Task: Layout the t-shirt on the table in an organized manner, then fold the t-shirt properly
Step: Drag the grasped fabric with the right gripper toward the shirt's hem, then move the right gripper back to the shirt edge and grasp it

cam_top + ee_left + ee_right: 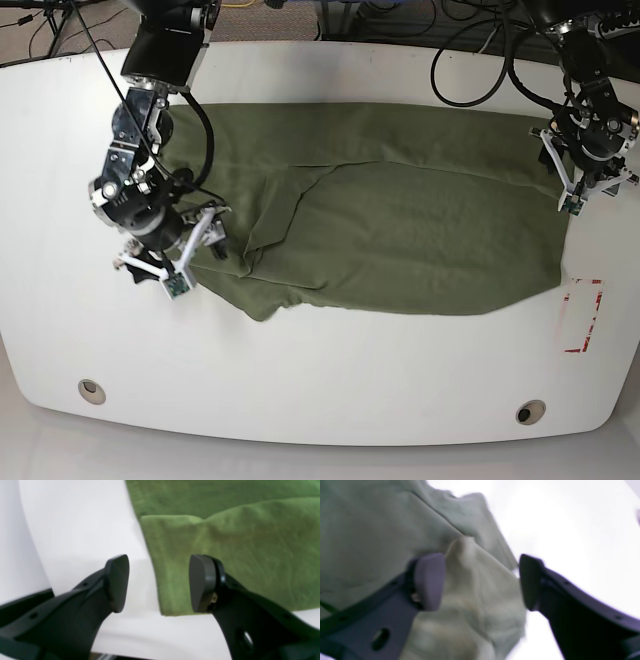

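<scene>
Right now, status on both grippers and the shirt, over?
Left gripper open at the t-shirt's hem corner. Right gripper open, bunched cloth below its jaws. Shirt spread but rumpled on the table. Nothing blocking.

no readable text, no labels, no brands, no numbers anywhere

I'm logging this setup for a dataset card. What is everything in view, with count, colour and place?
t-shirt: one, olive green, spread across the table's middle, rumpled at the base view's left end.
table: one, glossy white.
grommet holes: two, near the front edge.
tape rectangle: one, red and white, beside the shirt's corner.
cables: several, black, at the far edge.
left gripper: black, jaws open at a shirt corner.
right gripper: jaws open over bunched cloth.
</scene>
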